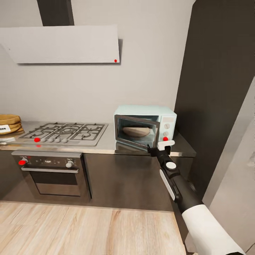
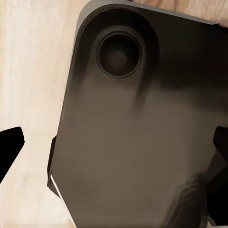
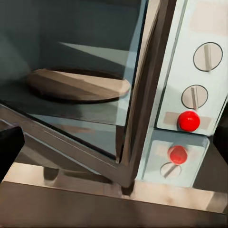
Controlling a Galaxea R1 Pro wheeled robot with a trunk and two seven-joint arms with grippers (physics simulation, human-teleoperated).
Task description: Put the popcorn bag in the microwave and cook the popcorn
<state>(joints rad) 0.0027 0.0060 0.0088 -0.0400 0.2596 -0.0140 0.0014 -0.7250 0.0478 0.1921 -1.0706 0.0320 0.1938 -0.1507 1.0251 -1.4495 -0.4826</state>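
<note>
One pale mint microwave (image 1: 145, 125) stands on the steel surface (image 1: 106, 143), its door (image 1: 136, 136) partly swung open; inside lies one round turntable plate (image 1: 136, 131). The right claw (image 1: 156, 148) hovers just in front of the door's free edge, and whether it is open or closed cannot be told. The right wrist view shows three white knobs (image 3: 208, 56) and two red markers (image 3: 188, 121) on the control panel. One popcorn bag (image 1: 9, 123) sits at the surface's far left, beside one gas hob (image 1: 65, 132). The left claw's (image 2: 114, 147) two fingertips stand wide apart.
</note>
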